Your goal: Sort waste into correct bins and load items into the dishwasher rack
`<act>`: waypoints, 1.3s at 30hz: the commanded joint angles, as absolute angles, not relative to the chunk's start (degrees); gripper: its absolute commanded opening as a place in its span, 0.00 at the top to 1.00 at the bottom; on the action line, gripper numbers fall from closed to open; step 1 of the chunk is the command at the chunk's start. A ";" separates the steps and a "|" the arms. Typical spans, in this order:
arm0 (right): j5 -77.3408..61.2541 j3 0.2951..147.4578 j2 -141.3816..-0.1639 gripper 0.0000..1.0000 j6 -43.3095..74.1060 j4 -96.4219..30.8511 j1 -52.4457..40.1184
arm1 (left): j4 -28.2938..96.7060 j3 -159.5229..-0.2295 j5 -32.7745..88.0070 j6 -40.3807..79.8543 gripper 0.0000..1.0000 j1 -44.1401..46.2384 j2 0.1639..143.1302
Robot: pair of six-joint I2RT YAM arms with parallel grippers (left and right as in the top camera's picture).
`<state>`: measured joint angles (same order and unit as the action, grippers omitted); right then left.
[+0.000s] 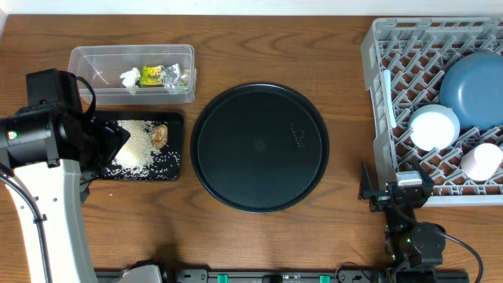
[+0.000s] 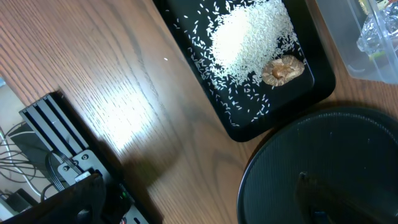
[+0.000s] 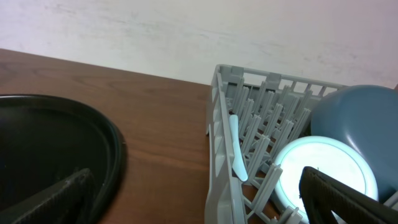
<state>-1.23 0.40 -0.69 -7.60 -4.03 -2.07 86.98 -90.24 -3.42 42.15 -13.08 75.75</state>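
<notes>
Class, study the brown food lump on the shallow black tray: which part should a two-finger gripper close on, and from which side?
Probably from straight above, closing across the narrower width of the food lump. It lies low and rounded on the black tray, at the edge of the rice, so a sideways approach would likely meet the rim.

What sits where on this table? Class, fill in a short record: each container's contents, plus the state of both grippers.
clear tub: foil wrappers, tissue wad
black tray: loose rice, brownish food lump
round black tray: nothing on it
dishwasher rack: dark blue plate, white bowl, pink cup, pale stick
left gripper: open, holding nothing
right gripper: open, holding nothing
</notes>
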 commanded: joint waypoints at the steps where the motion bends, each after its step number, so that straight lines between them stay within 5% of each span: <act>1: -0.25 0.32 -0.27 0.01 -7.33 -4.29 -1.78 | 87.18 -90.32 -4.34 42.46 0.02 -13.32 75.77; 16: -0.25 0.32 -0.27 0.01 -7.33 -4.29 -1.78 | 87.18 -90.32 -4.34 42.46 0.02 -12.82 72.90; 39: -0.27 0.32 -0.27 0.01 -7.33 -4.29 -1.78 | 87.26 -84.53 -5.48 41.60 0.02 -8.21 37.78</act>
